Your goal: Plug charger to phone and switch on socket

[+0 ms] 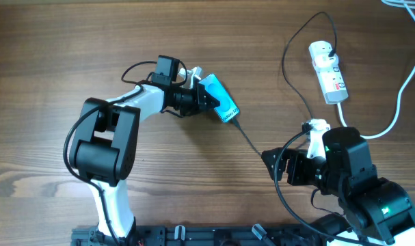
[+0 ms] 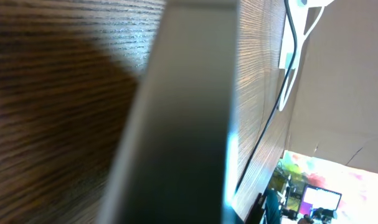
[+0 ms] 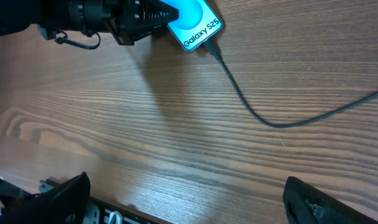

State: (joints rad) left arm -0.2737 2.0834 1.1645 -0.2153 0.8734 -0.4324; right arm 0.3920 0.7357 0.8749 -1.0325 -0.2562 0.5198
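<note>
The phone [image 1: 219,99] has a bright cyan screen and is tilted on edge; my left gripper [image 1: 206,98] is shut on it. In the left wrist view the phone's dark edge [image 2: 182,124] fills the middle. The right wrist view shows its "Galaxy S25" end [image 3: 195,23]. The charger's thin black cable [image 1: 251,142] has its plug tip at the phone's lower end [image 3: 212,51] and runs right and up to a white adapter [image 1: 323,49] in the socket [image 1: 330,80], a white power strip at the far right. My right gripper [image 1: 272,164] is open and empty, above the cable.
The socket's thick white cord [image 1: 398,96] loops off the table's right edge. The right arm's body [image 1: 357,184] fills the lower right corner. A black rail [image 1: 193,236] runs along the table's front edge.
</note>
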